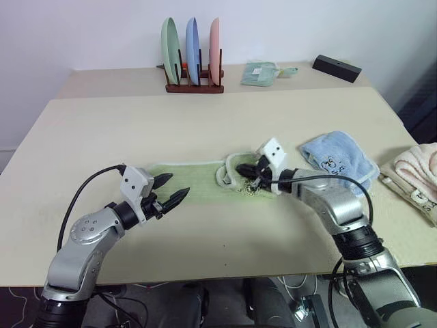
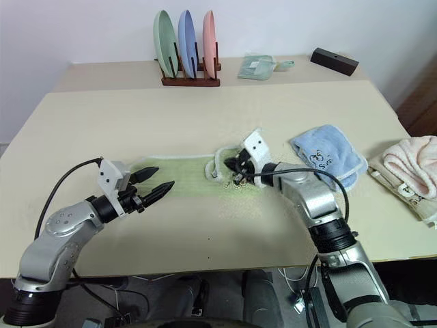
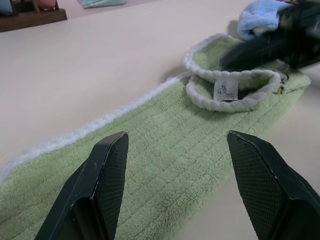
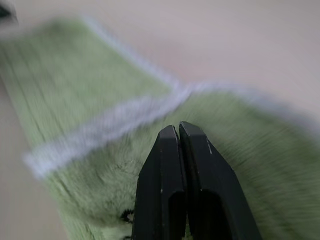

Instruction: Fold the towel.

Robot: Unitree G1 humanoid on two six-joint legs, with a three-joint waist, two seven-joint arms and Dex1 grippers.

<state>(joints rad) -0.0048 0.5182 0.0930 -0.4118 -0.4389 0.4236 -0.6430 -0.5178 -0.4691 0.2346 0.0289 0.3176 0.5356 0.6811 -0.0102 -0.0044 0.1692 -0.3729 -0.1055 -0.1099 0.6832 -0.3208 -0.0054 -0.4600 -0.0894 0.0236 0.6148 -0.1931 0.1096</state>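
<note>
Left eye view: right gripper (image 1: 254, 176) jaws closed, empty, over the towel (image 1: 198, 182) (right end rumpled); left gripper (image 1: 171, 190) jaws apart.

pink towel (image 1: 418, 179) cut off, embroidered mark (image 3: 281, 90) illegible

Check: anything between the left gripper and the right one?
Just the green towel. It lies flat from the open left gripper to the shut right gripper, which sits on its bunched end; nothing else rests on that stretch, as the left wrist view confirms.
</note>
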